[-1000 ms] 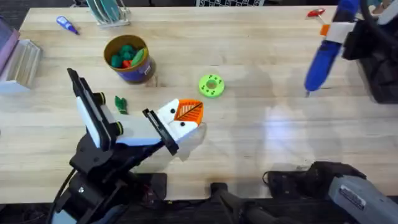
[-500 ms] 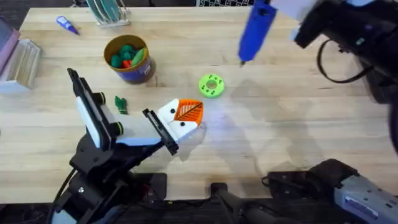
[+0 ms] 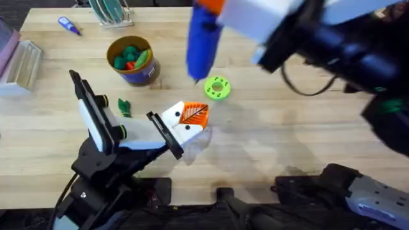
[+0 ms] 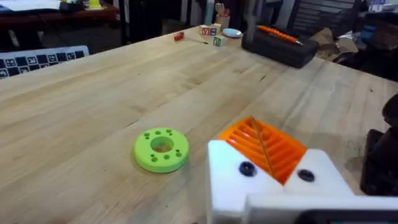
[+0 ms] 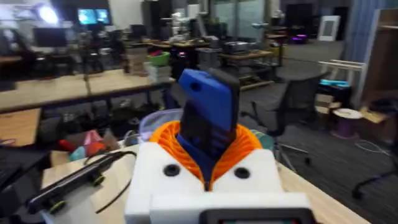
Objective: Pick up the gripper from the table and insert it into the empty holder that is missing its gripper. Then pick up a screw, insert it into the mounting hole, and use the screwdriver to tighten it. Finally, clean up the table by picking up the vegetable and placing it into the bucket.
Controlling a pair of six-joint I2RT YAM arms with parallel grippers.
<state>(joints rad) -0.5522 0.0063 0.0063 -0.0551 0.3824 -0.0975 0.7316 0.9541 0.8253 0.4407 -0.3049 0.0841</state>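
Pale wood plank table point(image 3: 287, 128), glare patch at centre-right; cluttered lab benches, office chairs behind.
Right gripper point(image 5: 208, 163) clamped on thick blue torch-shaped screwdriver point(image 3: 203, 39), bit down, above table centre.
Left gripper point(image 3: 185, 124) jaws closed on nothing; orange ribbed pads point(image 4: 264, 146).
Yellow-rimmed round bucket point(image 3: 132, 61) at 10 o'clock.
Lime-green holed disc point(image 3: 217, 87), 1 o'clock from left gripper.
Small dark green leafy vegetable point(image 3: 123, 107), 6 o'clock from bucket.

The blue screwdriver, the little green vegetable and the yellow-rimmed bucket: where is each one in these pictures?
screwdriver point(image 3: 202, 39): overhead view, middle of its blue body.
vegetable point(image 3: 124, 107): overhead view, on its dark green leaves, lying on the table.
bucket point(image 3: 112, 50): overhead view, on its yellow rim.
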